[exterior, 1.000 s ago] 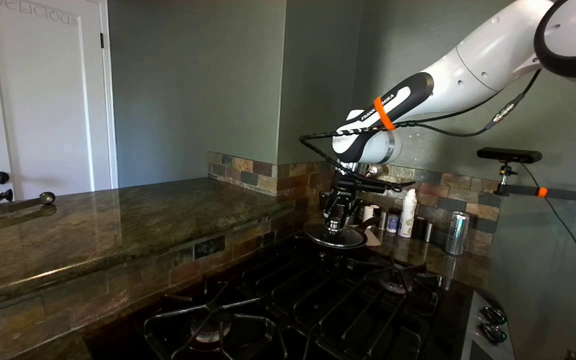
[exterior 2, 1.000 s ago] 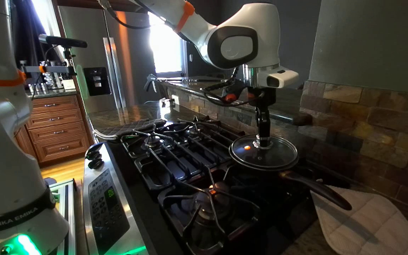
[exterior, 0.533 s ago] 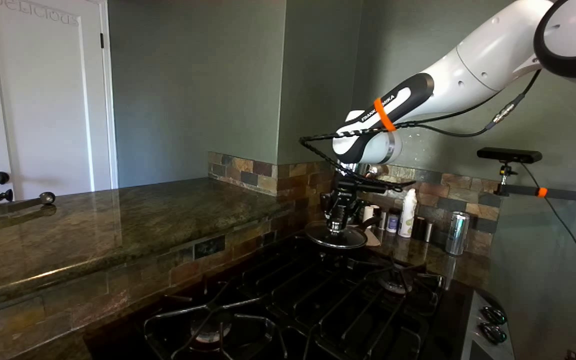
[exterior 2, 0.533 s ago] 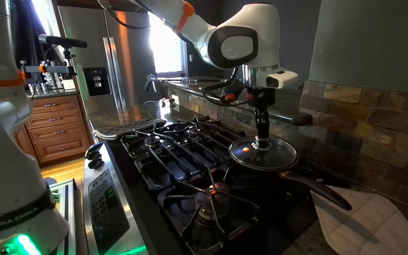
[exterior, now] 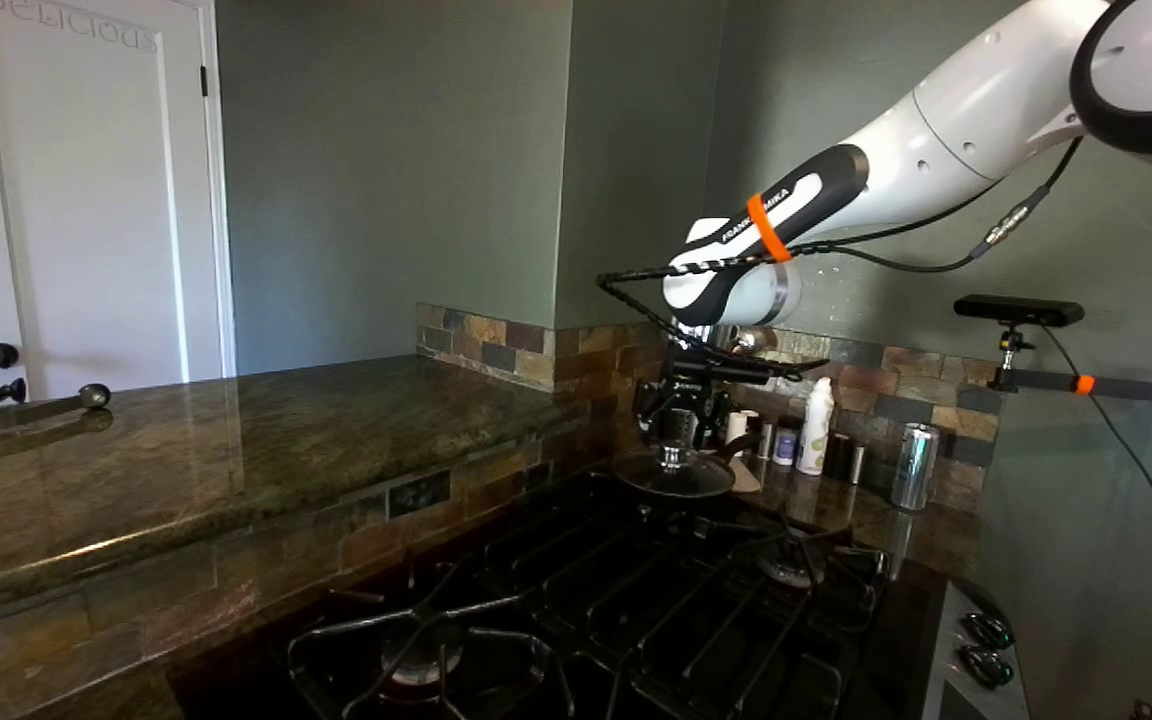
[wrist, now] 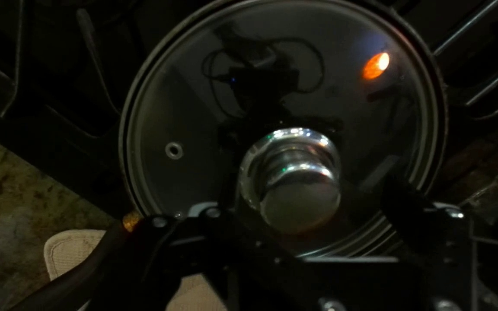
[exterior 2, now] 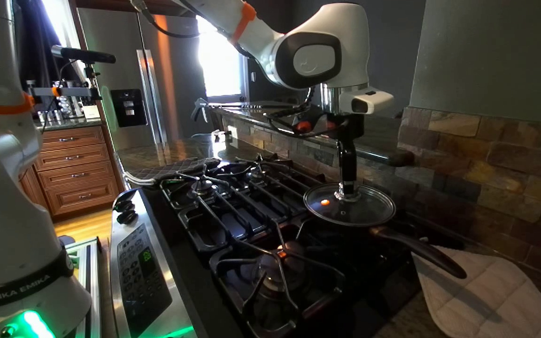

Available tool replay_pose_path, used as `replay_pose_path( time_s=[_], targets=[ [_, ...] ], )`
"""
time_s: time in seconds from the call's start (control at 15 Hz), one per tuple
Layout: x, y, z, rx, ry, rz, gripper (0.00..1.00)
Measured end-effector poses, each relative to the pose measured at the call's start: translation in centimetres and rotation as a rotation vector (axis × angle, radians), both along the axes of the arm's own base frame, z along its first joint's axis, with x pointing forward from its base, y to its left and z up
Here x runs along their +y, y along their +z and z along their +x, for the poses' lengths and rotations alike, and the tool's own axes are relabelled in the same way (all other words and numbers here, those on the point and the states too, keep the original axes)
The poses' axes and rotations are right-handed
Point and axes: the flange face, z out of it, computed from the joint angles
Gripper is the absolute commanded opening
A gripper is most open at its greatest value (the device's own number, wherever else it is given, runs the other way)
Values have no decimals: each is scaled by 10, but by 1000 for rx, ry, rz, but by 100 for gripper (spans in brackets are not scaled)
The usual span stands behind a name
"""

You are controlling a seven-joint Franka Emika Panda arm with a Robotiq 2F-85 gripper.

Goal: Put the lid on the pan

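Lid (exterior 2: 364,211) a bit lower on pan (exterior 2: 423,249) now; jaws spread w/ knob (wrist: 300,205) betw, wider than b4

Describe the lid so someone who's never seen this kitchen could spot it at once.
Find the gas stove, then the dark pan at its back corner by the stone tiles. The lid lies over that pan; unlike the black grates, it's a round, glassy disc with a shiny knob.

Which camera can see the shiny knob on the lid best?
The wrist view. It looks down at the knob up close, so its round top shows big. Both exterior views show it small, by the gripper, its top hard to make out.
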Motion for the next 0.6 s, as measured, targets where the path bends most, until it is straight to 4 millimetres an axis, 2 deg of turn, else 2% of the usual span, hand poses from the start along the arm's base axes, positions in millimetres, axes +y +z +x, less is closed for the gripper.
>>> replay_pose_path(
  time_s=[0.6],
  targets=[
    [9, 25, 5, -36, 29, -28, 100]
  ],
)
